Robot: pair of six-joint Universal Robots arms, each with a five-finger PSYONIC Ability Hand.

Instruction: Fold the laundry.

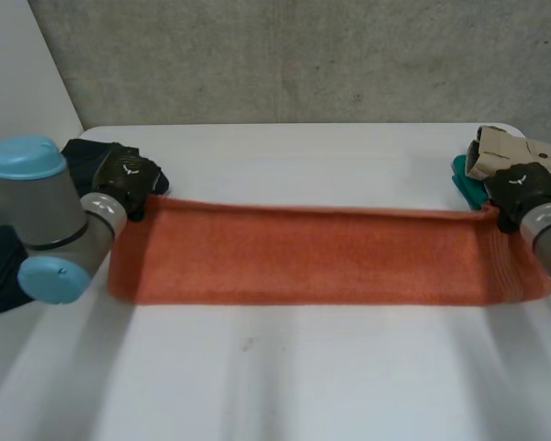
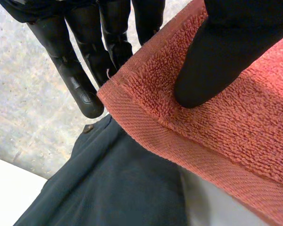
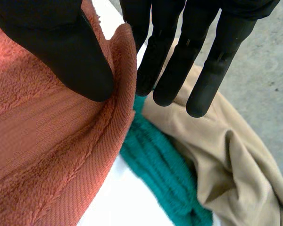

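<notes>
An orange towel [image 1: 312, 253] is stretched in a long band across the white table [image 1: 285, 377]. My left hand [image 1: 124, 179] pinches its far left corner; in the left wrist view the thumb [image 2: 217, 61] presses the orange towel [image 2: 236, 136] against the fingers [image 2: 85, 70] behind the corner. At the far right corner, my right hand [image 1: 519, 188] grips the cloth the same way: the thumb [image 3: 66, 52] lies on the orange towel [image 3: 42, 155] and the fingers [image 3: 179, 61] reach down behind its hem.
A dark cloth [image 2: 113, 188] lies under the left hand, at the table's left edge [image 1: 0, 266]. A teal towel [image 3: 160, 169] and a beige garment [image 3: 226, 155] lie under the right hand at the back right corner [image 1: 505, 152]. A concrete wall stands behind the table.
</notes>
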